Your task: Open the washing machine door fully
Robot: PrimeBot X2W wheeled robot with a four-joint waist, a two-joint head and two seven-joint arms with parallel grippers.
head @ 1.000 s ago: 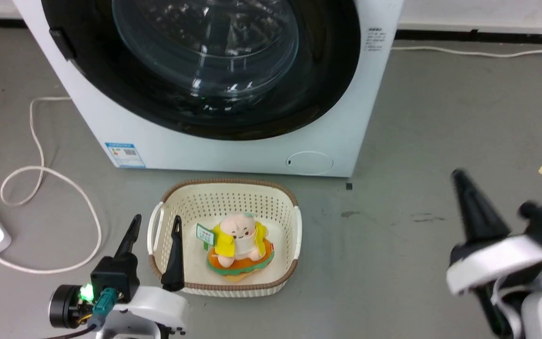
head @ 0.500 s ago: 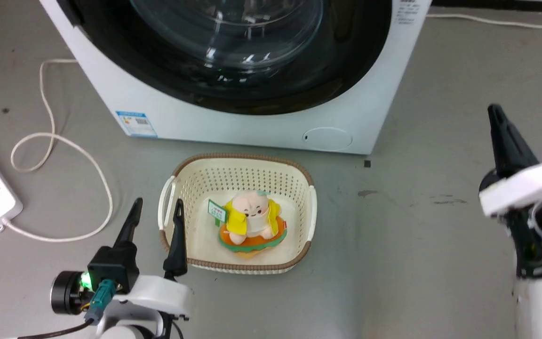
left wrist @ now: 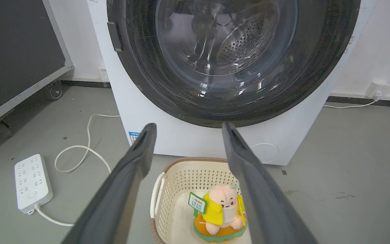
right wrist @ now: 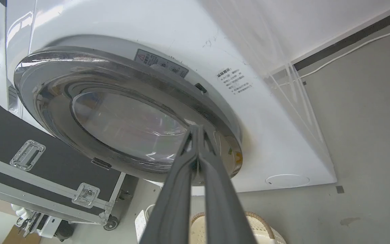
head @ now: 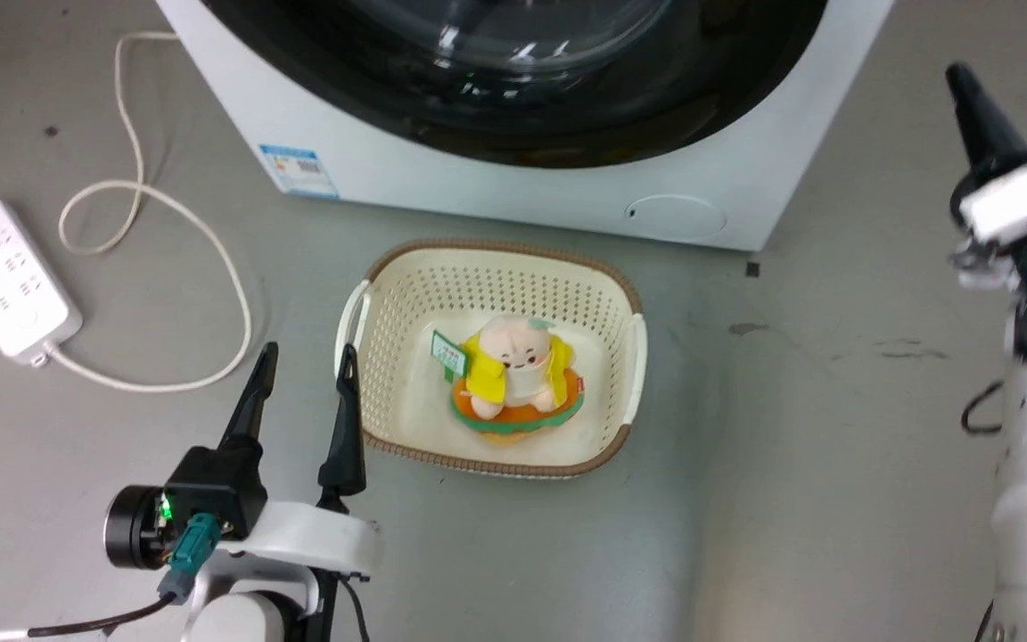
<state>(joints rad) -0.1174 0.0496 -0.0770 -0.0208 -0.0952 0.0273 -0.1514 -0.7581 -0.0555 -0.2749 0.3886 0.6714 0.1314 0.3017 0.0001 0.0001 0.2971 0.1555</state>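
where right gripper (right wrist: pixel 197 130) points, door (right wrist: pixel 120 122) lies ahead

The washing machine door (left wrist: pixel 137 84) is glossy black round a clear glass bowl (left wrist: pixel 225 40) that throws glints. The washing machine (left wrist: pixel 181 142) body is smooth white with a soft sheen. In front of the washing machine, the basket (head: pixel 406 294) is cream perforated plastic with a brown woven-look rim, and the plush toy (head: pixel 518 374) is soft cloth. The floor (head: pixel 790 464) is matt grey. The left hand (left wrist: pixel 188 124) has matt dark fingers (left wrist: pixel 130 176).
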